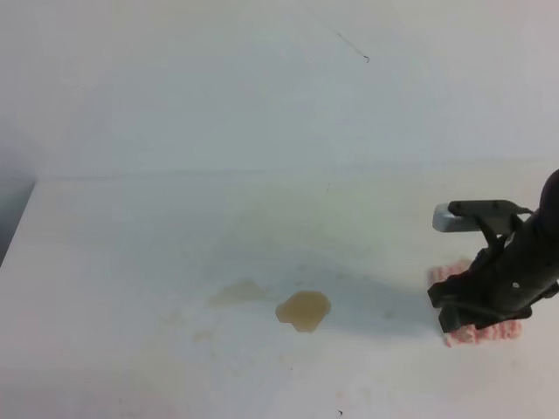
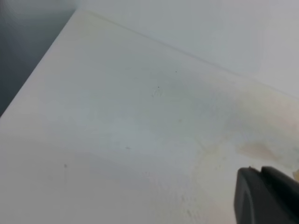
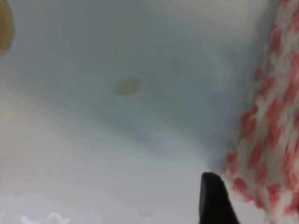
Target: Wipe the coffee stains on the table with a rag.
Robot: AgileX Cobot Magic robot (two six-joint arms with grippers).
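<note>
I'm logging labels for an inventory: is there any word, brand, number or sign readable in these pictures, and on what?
None: no text shows in any view.
The rag has only pink-and-white stripes.
The table, the coffee stains and the right claw show no lettering.

Right arm (image 1: 524, 253): matte black, blocky links; silver-grey wrist camera housing (image 1: 450, 218) at 10 o'clock of it. Right gripper (image 1: 467, 301) black. Left wrist view: blurred black part (image 2: 266, 196), probably finger.

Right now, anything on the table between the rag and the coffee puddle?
No objects. In the exterior high view, only bare table in shadow separates the rag from the coffee stains.
</note>
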